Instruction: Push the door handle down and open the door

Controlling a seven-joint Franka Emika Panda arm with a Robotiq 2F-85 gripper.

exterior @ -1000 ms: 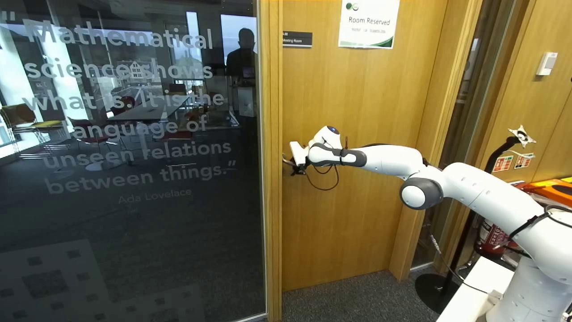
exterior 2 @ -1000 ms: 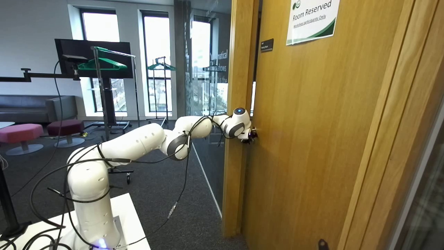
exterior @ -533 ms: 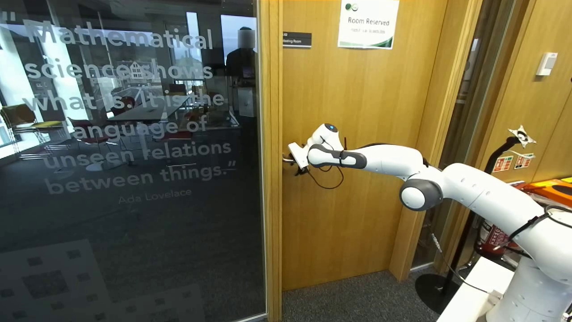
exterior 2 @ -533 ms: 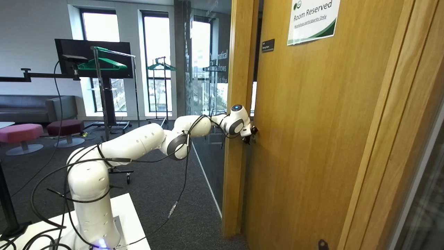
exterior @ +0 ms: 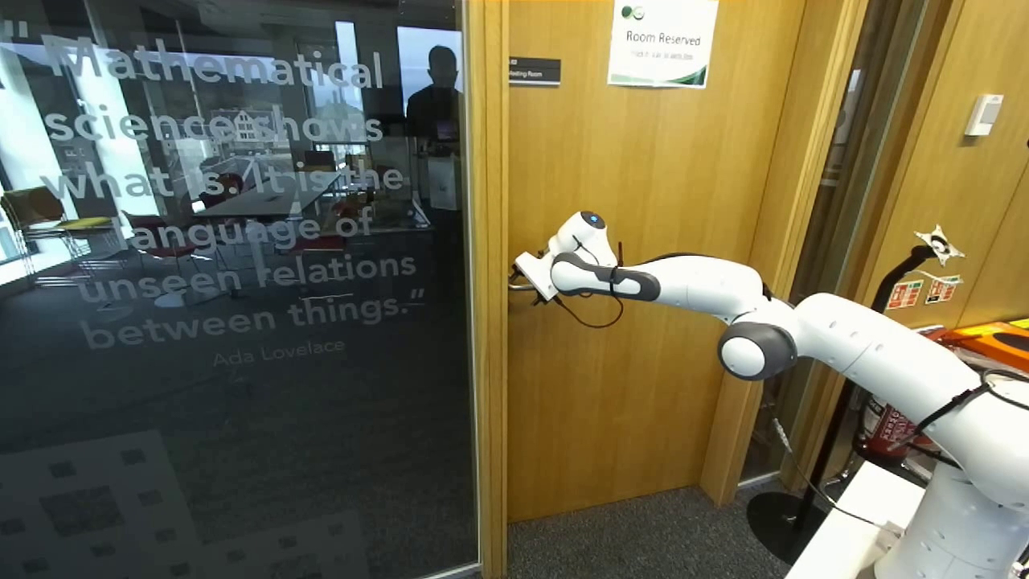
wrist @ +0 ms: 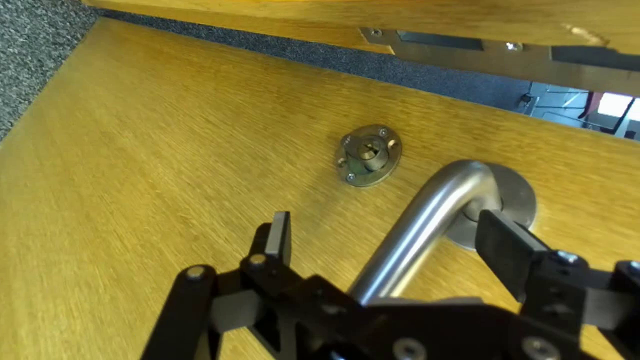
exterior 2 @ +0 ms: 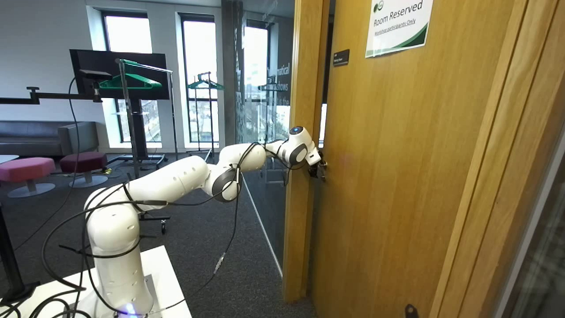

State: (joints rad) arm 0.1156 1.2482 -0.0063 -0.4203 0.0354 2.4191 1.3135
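Note:
The door (exterior: 643,177) is tall light-brown wood and stands slightly ajar; a narrow gap along its edge shows in the wrist view. Its door handle (wrist: 422,227), a silver bent bar on a round plate, looks about level in an exterior view (exterior: 519,287). My gripper (wrist: 386,227) is open around the handle. The bar runs between the wide-spread fingers (wrist: 505,250), and neither pad appears pressed on it. The right-hand fingertip overlaps the handle's round plate in the picture; whether it touches cannot be told. The bar's free end is hidden behind the gripper body.
A keyhole fitting (wrist: 370,155) sits on the door near the handle. The wooden frame (wrist: 310,20) with its metal strike plate (wrist: 440,50) runs along the gap. Dark glass (exterior: 241,418) adjoins the frame. Cables (exterior: 591,318) hang beneath the wrist.
The jaws have spread from nearly closed to wide. My hand has tilted and its back end has risen. The handle looks more level, and the door has shifted very slightly further inward.

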